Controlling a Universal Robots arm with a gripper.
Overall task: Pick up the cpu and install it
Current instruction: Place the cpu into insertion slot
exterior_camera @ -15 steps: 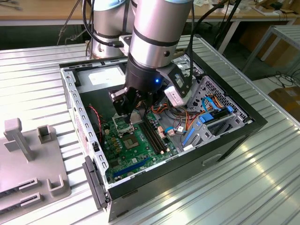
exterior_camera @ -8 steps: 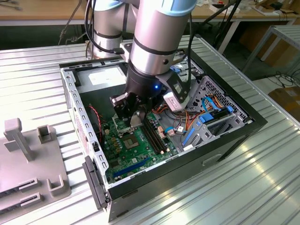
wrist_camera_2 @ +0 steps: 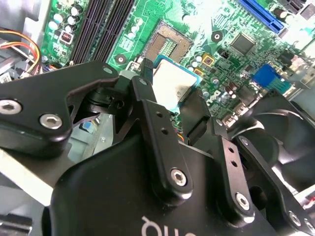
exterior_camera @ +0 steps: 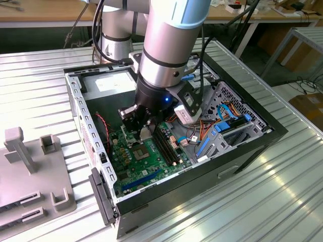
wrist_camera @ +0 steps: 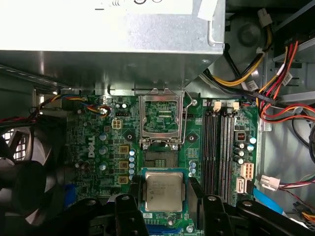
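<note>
The jaws are drawn in tight on the cpu (wrist_camera: 164,191). One black finger presses each of two opposite edges, so the chip sits clamped flat between the fingers (wrist_camera: 132,216) with its silver-grey top facing the first wrist camera. There the cpu overlaps the nearest edge of the open socket (wrist_camera: 160,158) rather than sitting squarely in it. How high it is above the socket cannot be told. The socket's metal load plate (wrist_camera: 161,117) is flipped back toward the grey power-supply box (wrist_camera: 108,49). Memory slots (wrist_camera: 221,147) run along one side of the socket and a black fan (wrist_camera: 24,184) sits on the other. Red, yellow and orange cables (wrist_camera: 275,73) loop beyond the memory slots.

The second wrist view looks along the finger linkages from behind and adds the chip's teal-green rim, with the socket's dark centre just past it. It also brings in a long blue slot (wrist_camera_2: 261,14) and a small blue block (wrist_camera_2: 268,78) on the green board.

The exterior view gives the wider setting. The arm (exterior_camera: 166,45) reaches down into an open computer case (exterior_camera: 192,186) lying on its side on a ribbed metal surface (exterior_camera: 262,201), with the jaws low over the green motherboard (exterior_camera: 136,166). A grey fixture block (exterior_camera: 30,171) stands on the surface toward the exterior view's left, apart from the case.
</note>
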